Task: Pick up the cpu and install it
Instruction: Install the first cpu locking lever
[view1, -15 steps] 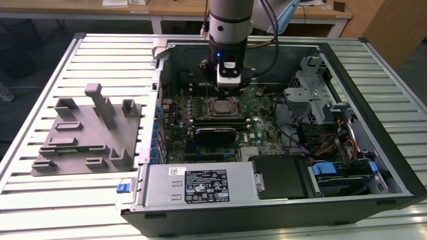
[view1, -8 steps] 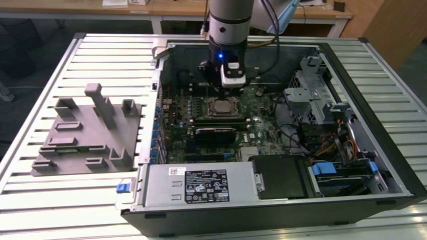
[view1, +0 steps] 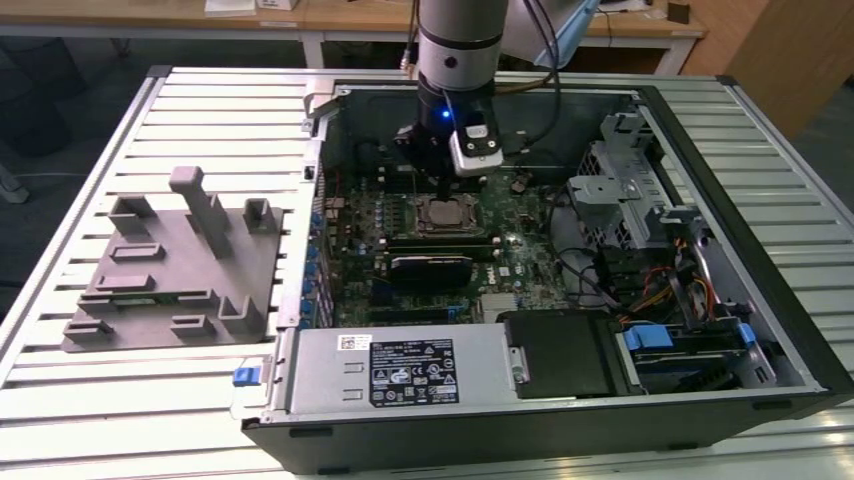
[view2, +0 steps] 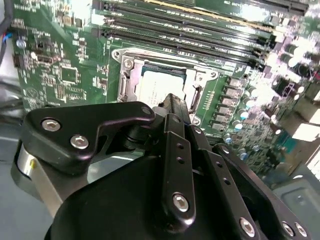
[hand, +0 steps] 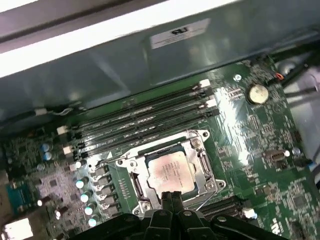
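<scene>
Looking down through the first wrist view, I see the cpu lying flat in its socket frame on the motherboard, silver top up. I judge the pick is done and the seating step is in hand. The gripper has its two fingers pressed together with nothing between them, and the tips hang over one edge of the chip. From these angles I cannot tell whether they touch the metal top or hover just above it.

In the exterior view the arm stands upright inside the open computer case, well apart from the grey plastic fixture at the exterior view's left. The chip looks square to the frame, though the fingers hide part of one edge.

Any next move, in my judgement, calls for a straight vertical line and a light touch. Sideways drag could shift the chip in its seat, and the frame's metal rim stands close beside the tips.
</scene>
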